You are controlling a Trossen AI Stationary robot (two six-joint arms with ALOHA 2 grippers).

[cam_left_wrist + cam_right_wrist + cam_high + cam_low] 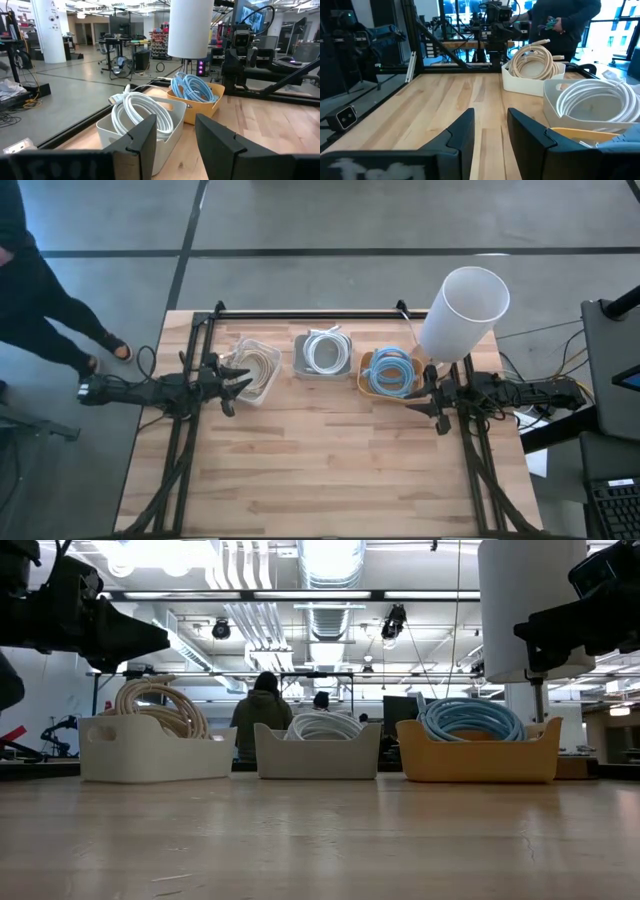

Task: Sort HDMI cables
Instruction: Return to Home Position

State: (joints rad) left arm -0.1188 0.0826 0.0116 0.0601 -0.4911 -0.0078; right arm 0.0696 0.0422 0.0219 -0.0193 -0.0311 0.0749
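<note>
Three bins stand in a row at the table's far side. The white bin on the left [256, 368] holds beige coiled cables [157, 702]. The grey middle bin [323, 356] holds white coils [142, 113]. The yellow bin on the right [390, 373] holds light blue coils [470, 719]. My left gripper [240, 383] hovers open at the left bin's near left side, touching nothing. My right gripper [424, 395] hovers open beside the yellow bin's right side, also empty.
A tall white cylinder lamp [462, 310] stands on a stand at the far right corner, above the yellow bin. The wooden tabletop [330, 470] lies bare toward the near edge. A person [40, 300] walks past the table's left side; others sit in the room behind.
</note>
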